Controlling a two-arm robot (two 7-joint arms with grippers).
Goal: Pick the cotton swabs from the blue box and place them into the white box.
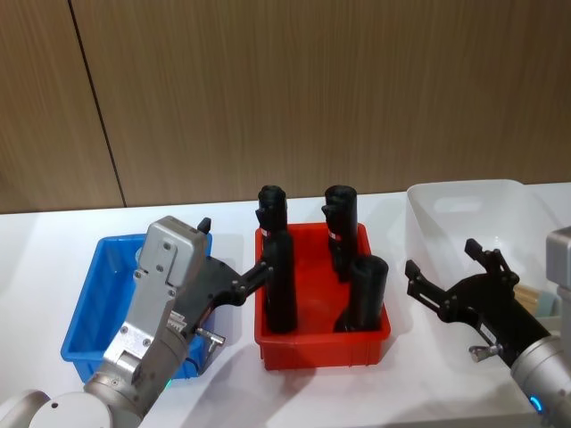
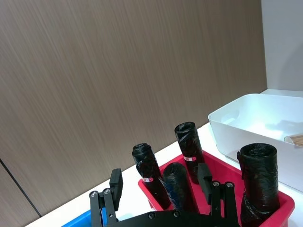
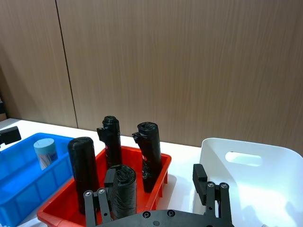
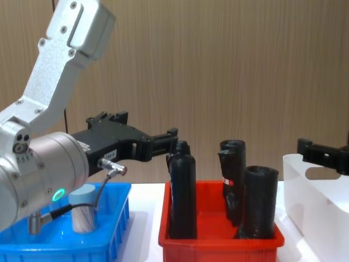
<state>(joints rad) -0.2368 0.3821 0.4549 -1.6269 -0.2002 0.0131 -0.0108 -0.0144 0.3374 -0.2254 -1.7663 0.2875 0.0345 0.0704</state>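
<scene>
**Q:** Where are the grippers, and what are they holding?

**A:** The left gripper hangs above the blue box, its fingers spread wide with nothing between them. The right gripper hovers over the near edge of the white box, also wide open and empty.

**Q:** Where are the cotton swabs?

**A:** One jar of cotton swabs stands upright in the blue box, below and behind the left gripper's fingertips. A pale item lies inside the white box, under the right arm; what it is cannot be told.

**Q:** What sits between the grippers?

**A:** A red bin holding four upright black rolls.
</scene>
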